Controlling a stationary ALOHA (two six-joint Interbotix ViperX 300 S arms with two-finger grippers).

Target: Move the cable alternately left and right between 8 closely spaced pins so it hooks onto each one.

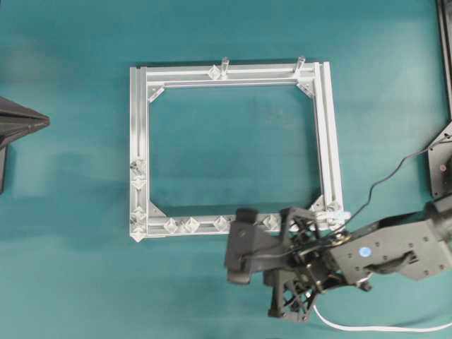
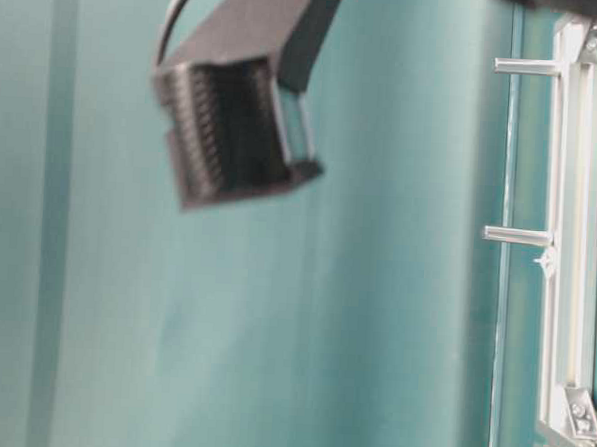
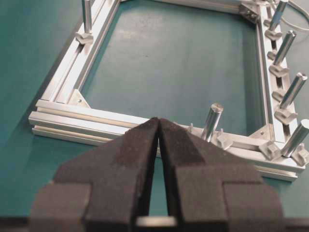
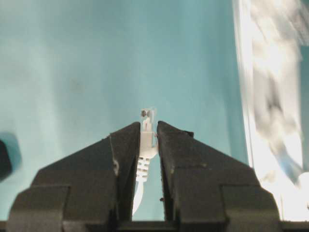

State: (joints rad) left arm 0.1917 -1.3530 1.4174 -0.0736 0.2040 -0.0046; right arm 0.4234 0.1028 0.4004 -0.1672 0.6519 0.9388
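1. Frame (image 1: 332, 141): square, silver aluminium, flat on the teal table (image 1: 70, 233).
2. Right gripper (image 4: 148, 133): clamped on the cable (image 4: 143, 159), just off the frame's lower right corner.
3. Left gripper (image 3: 158, 121): jaws together, empty.
4. Cable: thin, white, ribbed boot behind a clear plug (image 4: 147, 115).
5. Pins (image 1: 191, 225): upright round metal posts on the rails.

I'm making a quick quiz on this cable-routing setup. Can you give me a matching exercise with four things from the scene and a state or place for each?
Things:
1. cable
2. left gripper
3. frame
4. right gripper

States:
A. closed with nothing between its fingers
B. lies flat on the teal table
C. pinched near its clear plug
D. closed on the cord

Pairs: 1-C, 2-A, 3-B, 4-D
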